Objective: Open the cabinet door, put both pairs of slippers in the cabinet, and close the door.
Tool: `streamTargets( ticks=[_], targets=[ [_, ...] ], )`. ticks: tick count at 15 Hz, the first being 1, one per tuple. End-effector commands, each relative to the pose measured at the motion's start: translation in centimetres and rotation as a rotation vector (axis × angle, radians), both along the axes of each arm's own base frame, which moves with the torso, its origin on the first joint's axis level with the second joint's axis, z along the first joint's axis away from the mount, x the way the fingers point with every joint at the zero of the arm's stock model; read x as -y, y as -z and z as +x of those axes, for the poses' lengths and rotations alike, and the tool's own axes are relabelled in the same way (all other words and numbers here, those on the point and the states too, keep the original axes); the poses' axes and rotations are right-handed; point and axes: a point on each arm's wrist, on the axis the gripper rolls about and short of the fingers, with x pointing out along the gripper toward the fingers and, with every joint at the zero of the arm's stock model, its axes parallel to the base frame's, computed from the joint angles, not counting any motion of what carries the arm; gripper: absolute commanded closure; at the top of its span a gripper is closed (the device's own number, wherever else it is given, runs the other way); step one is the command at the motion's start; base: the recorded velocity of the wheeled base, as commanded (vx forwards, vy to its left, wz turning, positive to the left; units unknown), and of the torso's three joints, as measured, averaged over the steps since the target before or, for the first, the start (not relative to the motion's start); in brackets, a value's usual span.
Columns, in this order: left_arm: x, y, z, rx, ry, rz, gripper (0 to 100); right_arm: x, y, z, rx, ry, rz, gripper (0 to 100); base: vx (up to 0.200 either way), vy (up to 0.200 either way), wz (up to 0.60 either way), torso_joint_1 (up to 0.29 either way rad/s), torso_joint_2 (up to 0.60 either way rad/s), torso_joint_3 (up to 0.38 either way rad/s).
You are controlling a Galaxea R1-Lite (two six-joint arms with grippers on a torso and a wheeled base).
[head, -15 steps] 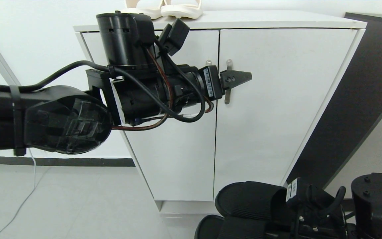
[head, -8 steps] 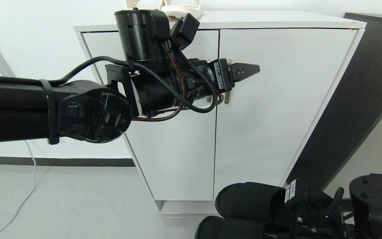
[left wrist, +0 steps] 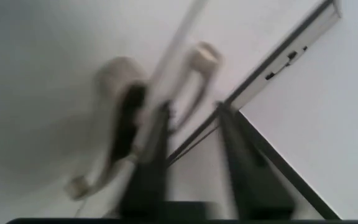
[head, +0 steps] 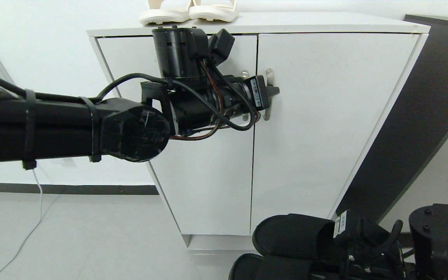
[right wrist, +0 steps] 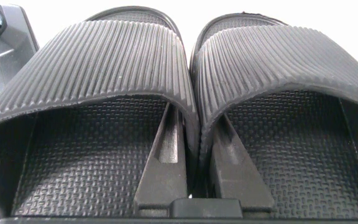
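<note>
White wall (head: 33,39) behind: the right cabinet door's (head: 325,116) upright handle (head: 269,76) sits at the left gripper's (head: 275,92) narrowly parted fingertips. Right gripper (right wrist: 197,165) clamps the black slippers (right wrist: 104,81).

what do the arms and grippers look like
The left arm and right arm are black. The left has a rounded joint, a cylindrical housing, looped black and reddish-brown cables, strap ties and a white barcode label. The left gripper and right gripper have tapered black fingers.

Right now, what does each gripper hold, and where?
Right gripper: black slippers, pinched by their adjoining inner sides. Left gripper: open at the door handle, holding nothing.
</note>
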Motion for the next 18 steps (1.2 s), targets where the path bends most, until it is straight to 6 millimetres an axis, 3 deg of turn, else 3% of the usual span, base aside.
streamTargets(
  ticks=[1, 3, 12, 16, 18],
  targets=[
    [0.0, -0.2, -0.3, 0.002, 0.009, -0.003, 100, -0.1, 0.2, 0.1, -0.003, -0.004, -0.011, 100, 0.000, 0.000, 0.00, 0.000, 0.00, 0.000],
    [-0.3, -0.2, -0.7, 0.000, 0.004, 0.001, 100, -0.1, 0.3, 0.1, 0.005, -0.011, -0.020, 100, 0.000, 0.000, 0.00, 0.000, 0.00, 0.000],
    [-1.9, 0.3, -6.2, 0.000, 0.069, 0.059, 100, 0.0, 0.6, -0.1, -0.001, -0.021, -0.027, 100, 0.000, 0.000, 0.00, 0.000, 0.00, 0.000],
    [-3.8, 0.0, -8.5, 0.003, 0.075, 0.061, 100, 0.0, 0.6, -0.5, -0.009, -0.049, -0.021, 100, 0.000, 0.000, 0.00, 0.000, 0.00, 0.000],
    [-4.8, -0.1, -7.9, 0.004, 0.037, 0.057, 100, 0.0, 0.6, -0.5, -0.009, -0.051, -0.021, 100, 0.000, 0.000, 0.00, 0.000, 0.00, 0.000]
  ],
)
